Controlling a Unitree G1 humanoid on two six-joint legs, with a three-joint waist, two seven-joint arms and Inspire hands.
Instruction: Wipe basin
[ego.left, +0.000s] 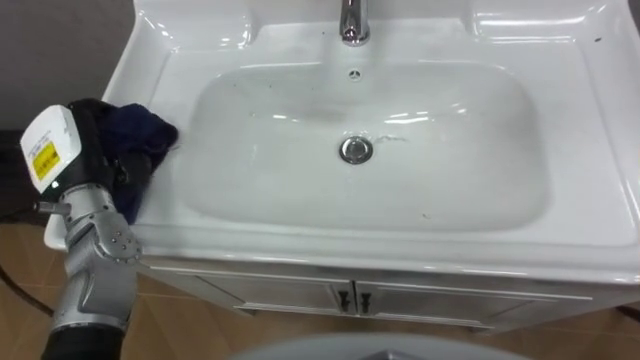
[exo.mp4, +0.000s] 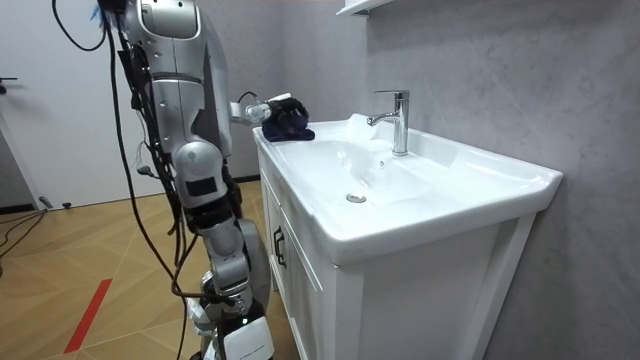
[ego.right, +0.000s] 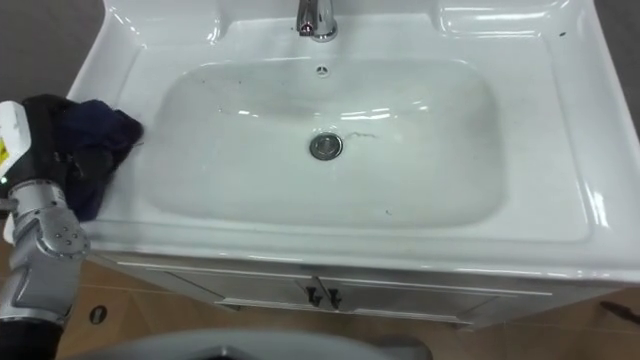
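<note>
Left eye view: left hand (ego.left: 92, 130) clutches a dark blue cloth (ego.left: 148, 132) on the basin's (ego.left: 300, 238) left rim. The tap (ego.left: 352, 20) is behind the bowl and the drain (ego.left: 356, 150) mid-bowl, nothing between.
Room view: the robot stands beside the cabinet (exo.mp4: 300, 280), with the cloth at the basin's corner.

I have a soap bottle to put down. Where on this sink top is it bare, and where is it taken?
Bare: on the basin, the wide ledge between the bowl and the right edge, and the back corners either side of the faucet. Crowded: the left rim, where the left hand and the dark cloth sit.
</note>
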